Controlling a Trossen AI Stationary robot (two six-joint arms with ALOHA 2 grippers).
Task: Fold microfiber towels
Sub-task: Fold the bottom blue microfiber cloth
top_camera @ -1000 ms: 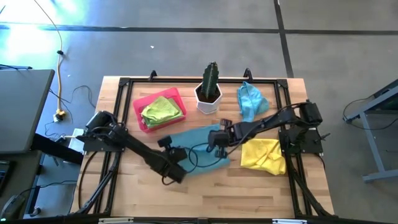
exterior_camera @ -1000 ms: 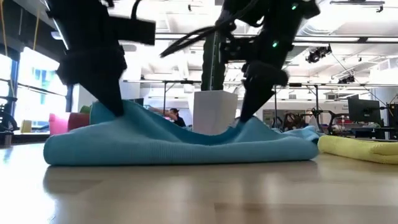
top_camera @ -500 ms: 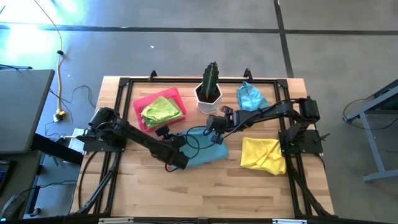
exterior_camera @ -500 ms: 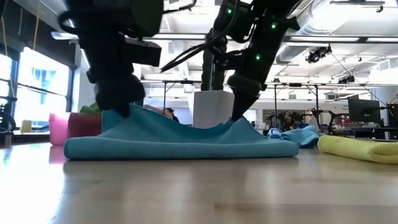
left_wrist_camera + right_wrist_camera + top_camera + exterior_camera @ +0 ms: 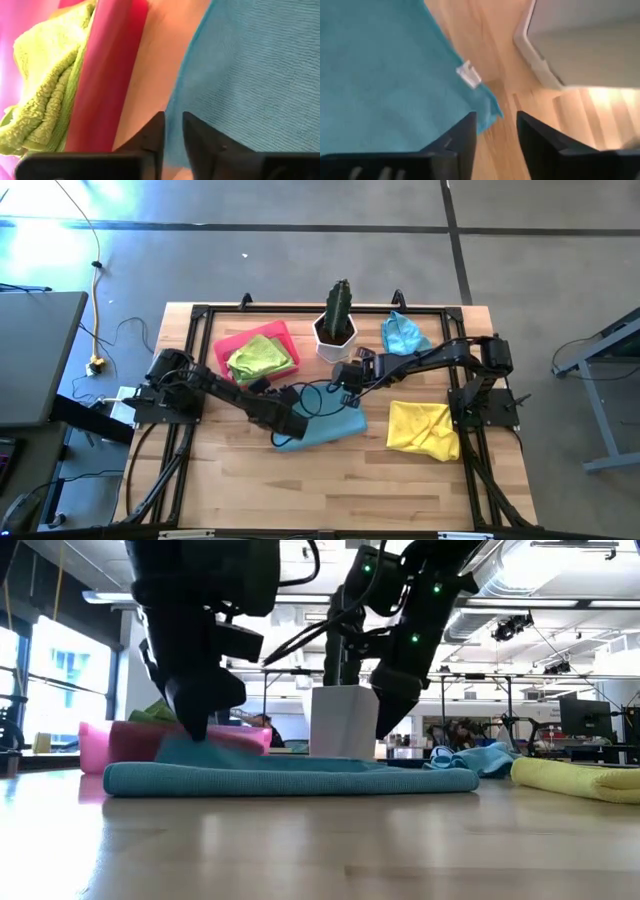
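Note:
A blue microfiber towel [image 5: 330, 428] lies flat on the table's middle, folded in two layers [image 5: 300, 778]. My left gripper [image 5: 288, 426] points down at the towel's left far corner [image 5: 185, 748], its fingers a little apart [image 5: 173, 131]. My right gripper [image 5: 343, 388] hangs open just above the towel's right far corner [image 5: 492, 107], beside a white tag [image 5: 468, 74]. It touches nothing [image 5: 383, 730]. A lime green towel [image 5: 260, 357] rests in the pink tray [image 5: 225, 375]. My left gripper's fingertips [image 5: 200, 732] stand from above at the towel's slightly raised left far corner [image 5: 172, 147]. A narrow gap shows between the fingers. I cannot tell whether they touch the cloth.
A white pot with a cactus [image 5: 335, 340] stands just beyond the right gripper. A crumpled blue towel [image 5: 403, 340] lies at the far right, and a yellow towel [image 5: 425, 430] lies to the right. Bare wood runs along the near edge.
Both grippers have carried the blue towel's lifted edge toward the table's far edge and down. That edge has folded over the rest, and the towel now lies flat instead of peaked at two points. My right gripper has let go and stands clear above it.

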